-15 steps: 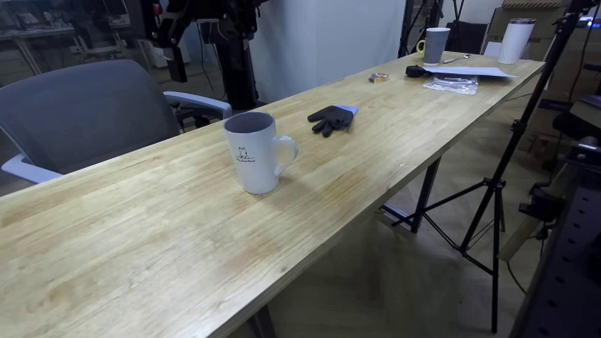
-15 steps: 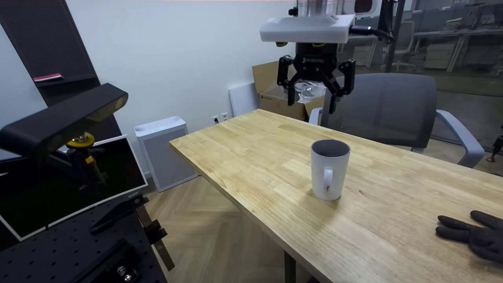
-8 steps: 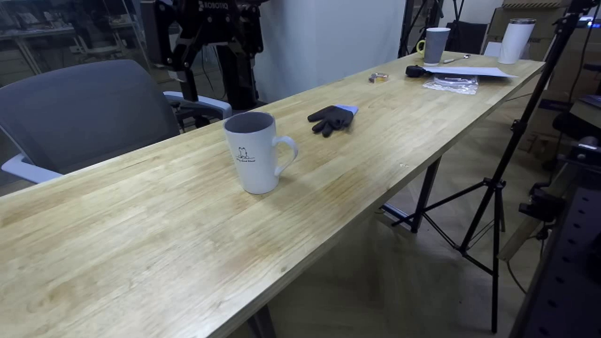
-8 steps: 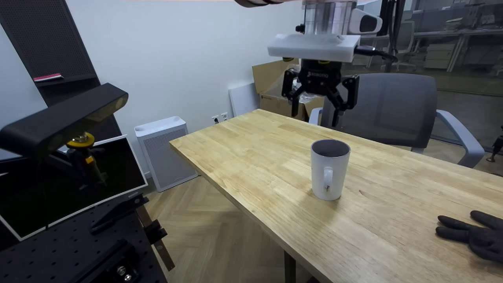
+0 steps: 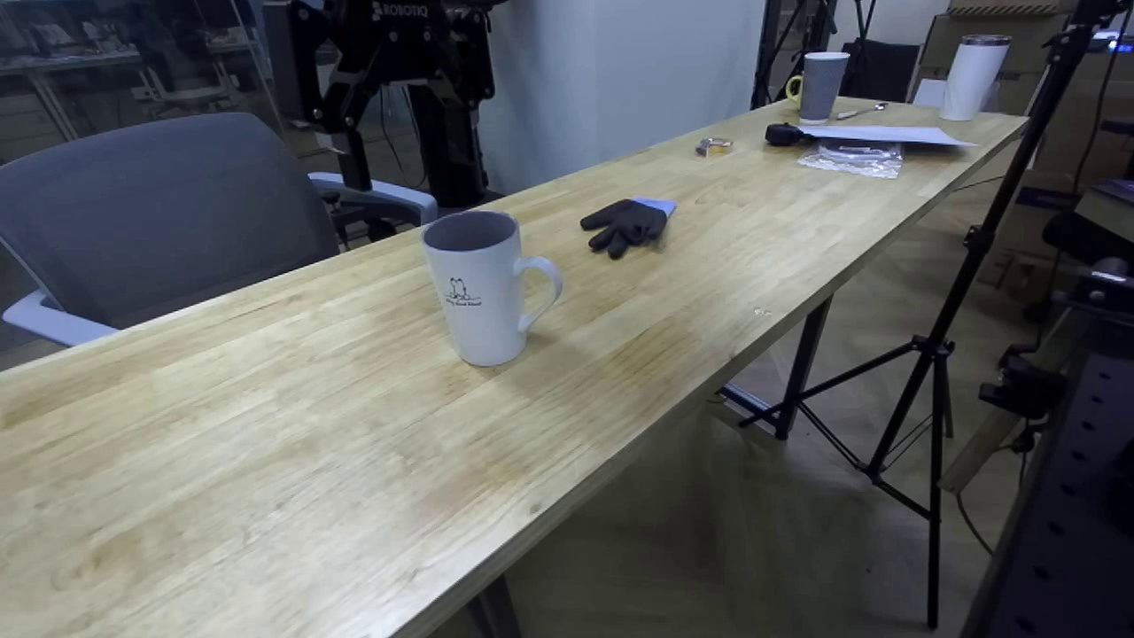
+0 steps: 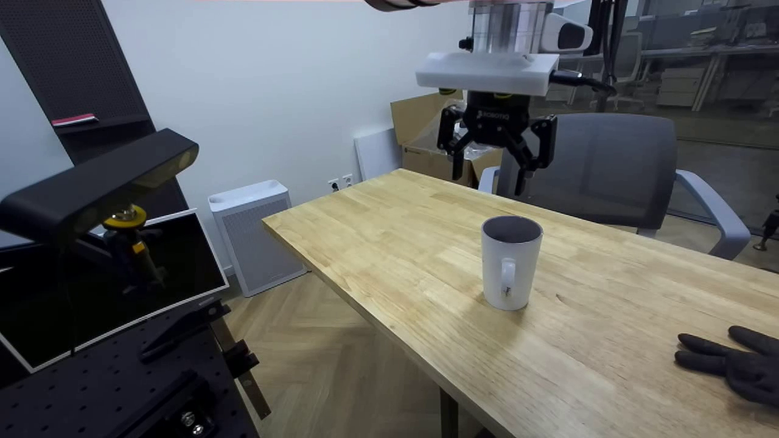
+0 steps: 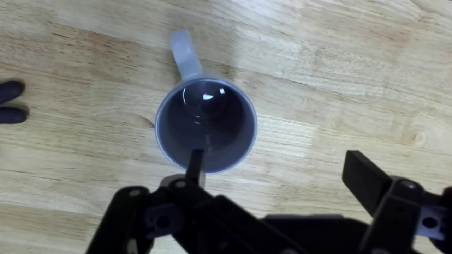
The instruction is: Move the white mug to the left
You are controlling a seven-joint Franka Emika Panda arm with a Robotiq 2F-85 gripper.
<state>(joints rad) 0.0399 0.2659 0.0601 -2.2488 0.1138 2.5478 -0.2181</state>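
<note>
The white mug [image 5: 492,310] stands upright on the wooden table, with its dark inside and loop handle visible. It also shows in an exterior view [image 6: 496,258] and in the wrist view [image 7: 212,130]. My black gripper [image 6: 489,177] hangs fingers-down, above the mug and toward the chair side of the table. It is apart from the mug. In the wrist view the gripper [image 7: 274,154] has its jaws wide apart with nothing between them. There the left finger overlaps the mug's rim in the picture; the right finger [image 7: 367,180] is over bare wood.
A dark glove [image 5: 625,226] lies beside the mug and also shows in the wrist view [image 7: 12,114]. A grey chair [image 6: 593,170] stands at the table edge. A grey cup [image 5: 822,89] and a white tumbler [image 5: 974,80] stand at the table's far end.
My gripper has come down between one second and half a second ago, and barely moved since. It stays open. The mug has not moved.
</note>
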